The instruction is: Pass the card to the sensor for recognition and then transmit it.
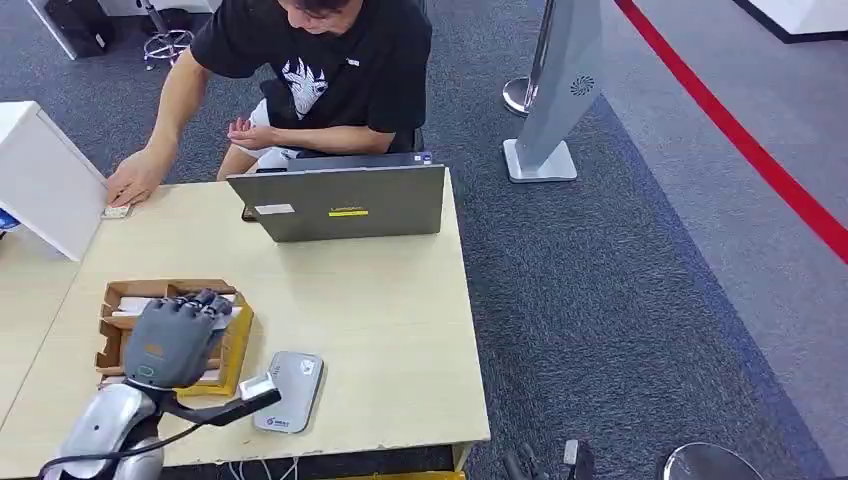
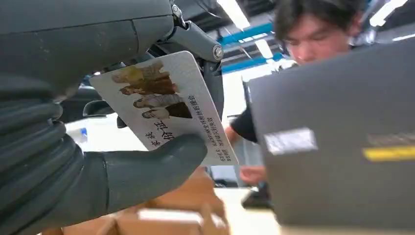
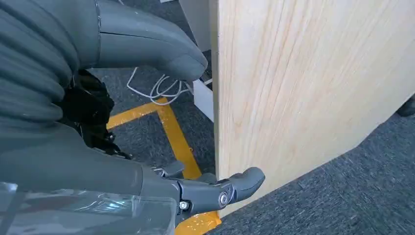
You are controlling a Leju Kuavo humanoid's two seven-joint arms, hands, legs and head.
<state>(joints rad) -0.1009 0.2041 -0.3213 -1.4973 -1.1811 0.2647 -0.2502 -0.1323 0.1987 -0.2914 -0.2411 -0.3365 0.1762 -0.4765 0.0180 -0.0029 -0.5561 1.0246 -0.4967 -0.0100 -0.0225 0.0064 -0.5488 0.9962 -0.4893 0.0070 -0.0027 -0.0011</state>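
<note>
My left hand [image 1: 175, 338] hovers over the brown cardboard box [image 1: 112, 300] at the table's front left. In the left wrist view a white card [image 2: 161, 98] with printed figures and text is pinched between the thumb [image 2: 151, 166] and the dark fingers, tilted above the box [image 2: 186, 196]. From the head the hand hides the card. The flat grey card sensor [image 1: 291, 390] lies on the table just right of the box, apart from the hand. My right hand [image 3: 73, 161] hangs below and beside the light wooden table [image 3: 293, 88], fingers apart and holding nothing.
A person sits behind the table, one hand [image 1: 133, 180] on a small item by a white box [image 1: 40, 180]. An open grey laptop [image 1: 345, 205] stands at the far side. A white floor stand [image 1: 555, 100] and a red line [image 1: 740, 140] are to the right.
</note>
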